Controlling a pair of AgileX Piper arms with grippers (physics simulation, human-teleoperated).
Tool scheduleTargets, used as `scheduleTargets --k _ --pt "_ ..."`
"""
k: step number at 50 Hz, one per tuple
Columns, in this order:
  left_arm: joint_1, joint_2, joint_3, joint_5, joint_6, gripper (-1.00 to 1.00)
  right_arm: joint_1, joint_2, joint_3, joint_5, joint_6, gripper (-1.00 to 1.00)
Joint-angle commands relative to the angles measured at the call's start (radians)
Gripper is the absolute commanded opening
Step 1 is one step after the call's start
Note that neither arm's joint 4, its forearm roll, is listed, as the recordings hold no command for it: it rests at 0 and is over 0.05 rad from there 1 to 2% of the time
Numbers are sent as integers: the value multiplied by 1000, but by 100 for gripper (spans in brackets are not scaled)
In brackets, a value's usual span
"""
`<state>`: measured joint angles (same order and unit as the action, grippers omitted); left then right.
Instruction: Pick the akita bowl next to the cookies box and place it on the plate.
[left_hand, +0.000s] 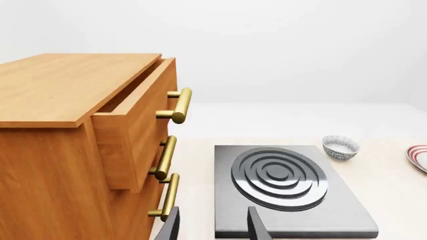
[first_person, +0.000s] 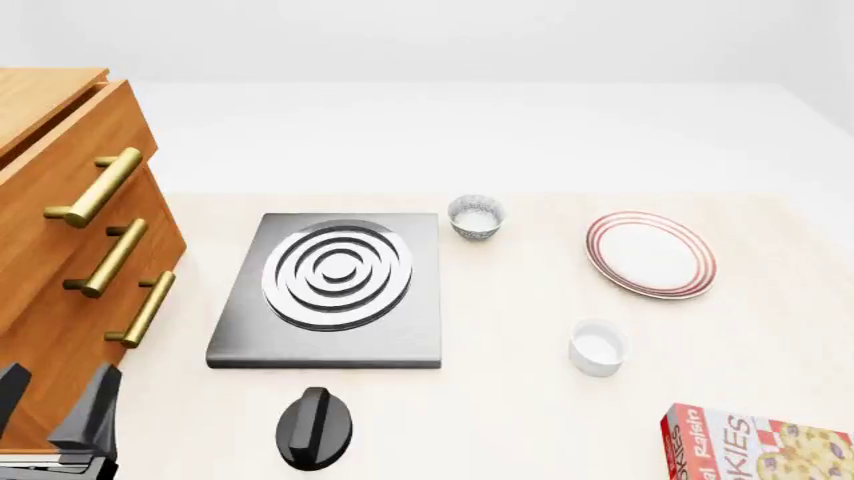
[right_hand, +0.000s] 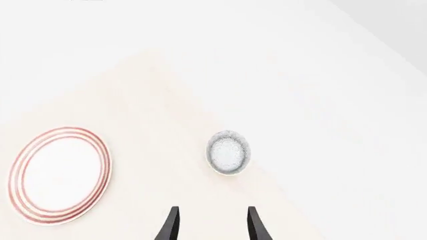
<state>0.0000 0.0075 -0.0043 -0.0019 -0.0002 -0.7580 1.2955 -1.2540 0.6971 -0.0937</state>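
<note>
In the right wrist view a small grey-speckled akita bowl (right_hand: 229, 153) sits near the table's right edge, to the right of the red-ringed plate (right_hand: 60, 175). It lies outside the front view, so I cannot see how it stands to the cookies box (first_person: 761, 445) at the front right. My right gripper (right_hand: 212, 225) hangs open short of this bowl, holding nothing. A look-alike bowl (first_person: 477, 217) stands beside the stove (first_person: 334, 290), left of the plate (first_person: 650, 254). At the front left, by the cabinet, my left gripper (first_person: 54, 405) is open and holds nothing.
A wooden cabinet (first_person: 67, 230) with brass handles stands at the left, its top drawer (left_hand: 133, 125) pulled out. A white ramekin (first_person: 597, 347) sits between plate and box. A black knob (first_person: 315, 428) lies in front of the stove.
</note>
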Motion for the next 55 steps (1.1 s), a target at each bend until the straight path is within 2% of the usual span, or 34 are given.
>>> scheduleTargets --k 1,6,8,14,19,22,25,26,35,38,40,46,47,53,55 --pt "0 0 0 0 0 100 -97 112 -159 85 19 100" --pt "0 0 0 0 0 100 -123 159 -219 116 24 100" --pt "0 0 0 0 0 100 -162 201 -264 136 0 100" --pt "0 0 0 0 0 100 -169 261 -356 193 38 100" --pt "0 0 0 0 0 100 -186 327 -442 238 45 100" --pt "0 0 0 0 0 100 -174 351 -477 259 81 100" --pt "0 0 0 0 0 100 -183 374 -499 266 84 100" --pt "0 0 0 0 0 100 -183 391 -516 274 107 100" --pt "0 0 0 0 0 100 -187 445 -561 288 160 100" --pt "0 0 0 0 0 100 -215 476 -600 301 136 100" --pt "0 0 0 0 0 100 -201 481 -606 305 175 100" --pt "0 0 0 0 0 100 -223 517 -651 317 166 100" --pt "0 0 0 0 0 100 -220 520 -647 313 179 100" --pt "0 0 0 0 0 100 -227 537 -623 277 175 100" --pt "0 0 0 0 0 100 -240 545 -600 245 155 100"
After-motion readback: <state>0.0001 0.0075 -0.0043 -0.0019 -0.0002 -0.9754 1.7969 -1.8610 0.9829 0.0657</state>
